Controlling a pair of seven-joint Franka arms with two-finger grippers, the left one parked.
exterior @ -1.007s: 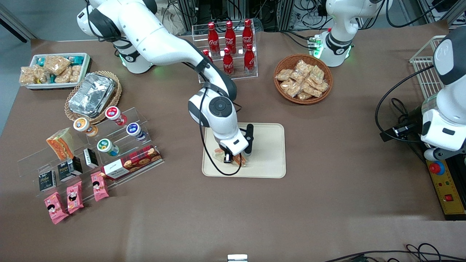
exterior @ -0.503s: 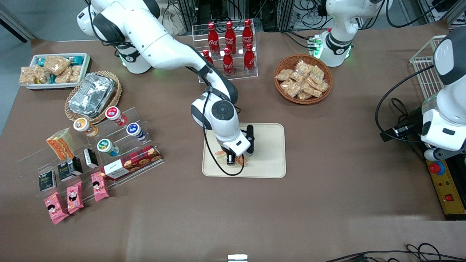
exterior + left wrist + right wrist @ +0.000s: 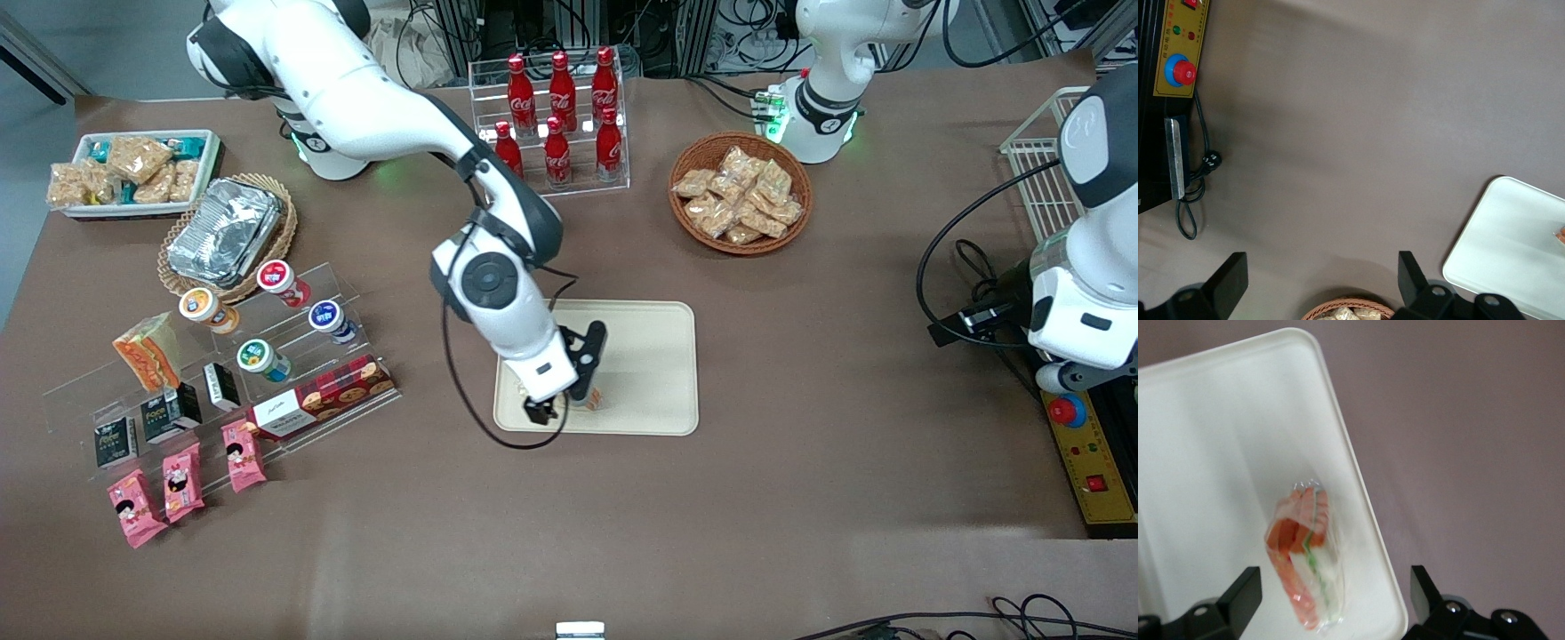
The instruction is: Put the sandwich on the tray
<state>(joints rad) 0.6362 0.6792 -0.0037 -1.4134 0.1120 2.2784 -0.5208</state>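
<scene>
The sandwich (image 3: 592, 398) is a clear-wrapped wedge with orange and green layers. It lies flat on the cream tray (image 3: 653, 356), close to the tray's edge nearest the front camera. My right gripper (image 3: 569, 391) hangs well above it, open and empty. In the right wrist view the sandwich (image 3: 1305, 553) lies on the tray (image 3: 1218, 453) near its rim, between and below the widely spread fingers (image 3: 1239, 595) of the gripper (image 3: 1331, 603), apart from both. The left wrist view shows the tray's corner (image 3: 1505, 247) and a sliver of the sandwich (image 3: 1560, 234).
A second, stubbier sandwich (image 3: 147, 351) stands on the acrylic shelf with cups, a cookie box (image 3: 320, 397) and pink packets. Foil trays (image 3: 222, 229) and a white snack bin (image 3: 133, 169) lie toward the working arm's end. A cola bottle rack (image 3: 556, 116) and a snack basket (image 3: 740, 191) stand farther from the camera.
My gripper has let go of the sandwich and risen off the tray. The sandwich stays on the tray.
</scene>
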